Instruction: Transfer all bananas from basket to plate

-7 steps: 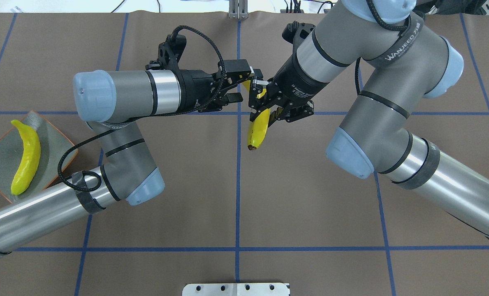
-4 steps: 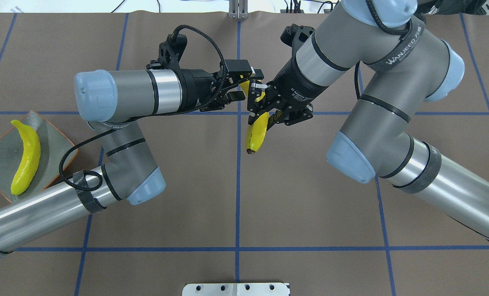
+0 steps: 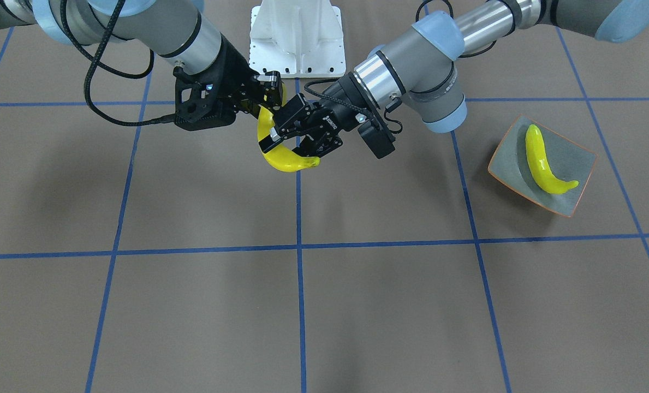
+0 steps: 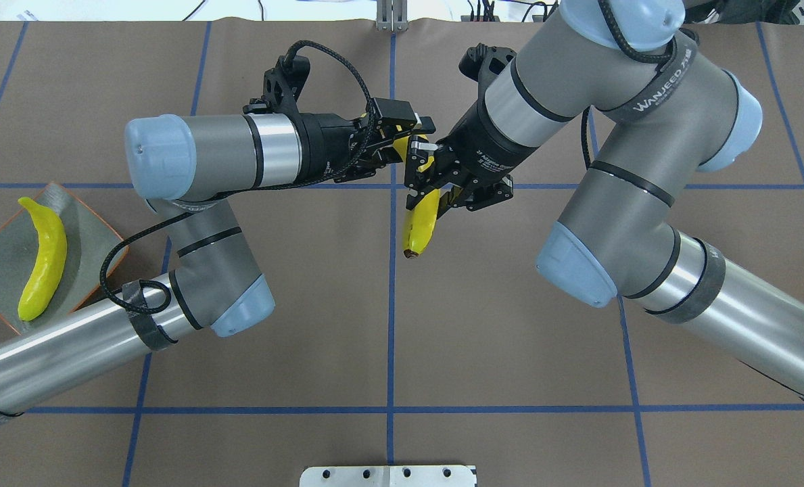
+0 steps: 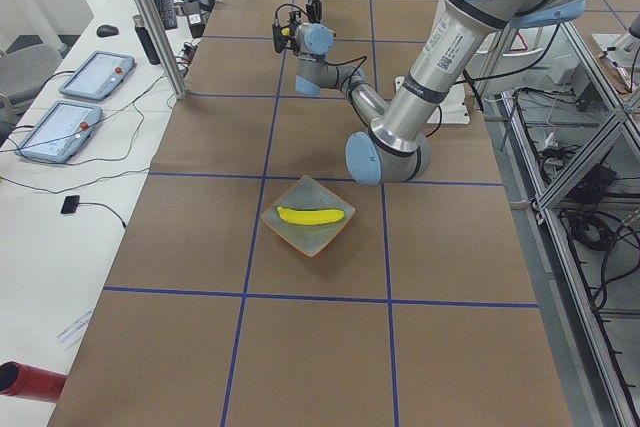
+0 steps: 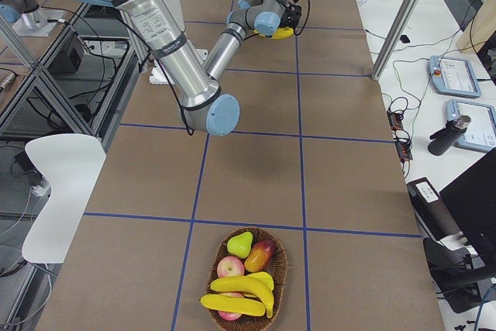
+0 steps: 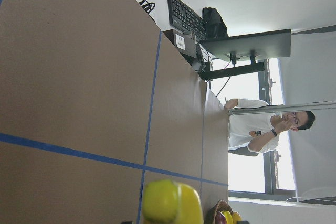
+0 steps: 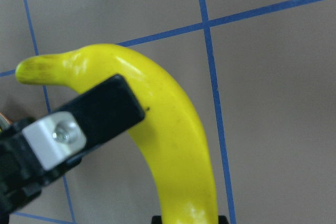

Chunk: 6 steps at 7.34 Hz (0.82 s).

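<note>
Well apart from the left claw point(image 4: 410, 140), out past its elbow, the plate point(image 4: 85, 226) sits on the brown surface point(image 4: 510, 325) with the plated banana point(image 4: 43, 260) lying across it. The left claw's fingers straddle the stem end of the held banana point(image 4: 420, 226); I cannot tell whether they press it. Just beside it, the right claw point(image 4: 416, 174) pinches that banana in the air, the dark tip hanging clear of it. White print on its body starts "2F Adaptive". A strap point(image 4: 658, 84) on the right arm reads "WANJEED". Far from the right claw stands the basket point(image 6: 280, 269), with the basket bananas point(image 6: 240, 294) among other fruit.
</note>
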Each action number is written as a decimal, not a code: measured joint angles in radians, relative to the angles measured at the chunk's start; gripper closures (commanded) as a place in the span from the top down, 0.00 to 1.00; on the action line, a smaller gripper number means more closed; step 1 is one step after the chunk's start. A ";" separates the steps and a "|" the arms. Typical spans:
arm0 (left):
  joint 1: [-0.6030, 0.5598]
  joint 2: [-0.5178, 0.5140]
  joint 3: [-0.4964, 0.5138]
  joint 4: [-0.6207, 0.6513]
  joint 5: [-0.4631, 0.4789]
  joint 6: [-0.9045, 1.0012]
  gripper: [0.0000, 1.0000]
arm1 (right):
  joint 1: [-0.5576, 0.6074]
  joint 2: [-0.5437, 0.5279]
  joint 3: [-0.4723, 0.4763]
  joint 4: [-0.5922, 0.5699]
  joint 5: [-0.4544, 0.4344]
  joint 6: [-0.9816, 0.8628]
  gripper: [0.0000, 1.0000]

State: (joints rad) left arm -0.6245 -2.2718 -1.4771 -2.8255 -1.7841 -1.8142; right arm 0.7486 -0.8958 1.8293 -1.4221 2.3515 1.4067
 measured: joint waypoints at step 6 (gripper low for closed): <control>0.001 0.004 -0.001 0.000 -0.001 -0.001 0.00 | 0.003 -0.030 0.020 0.047 -0.003 -0.006 1.00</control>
State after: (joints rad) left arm -0.6231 -2.2679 -1.4781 -2.8253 -1.7854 -1.8147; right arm 0.7521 -0.9259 1.8489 -1.3749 2.3487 1.4005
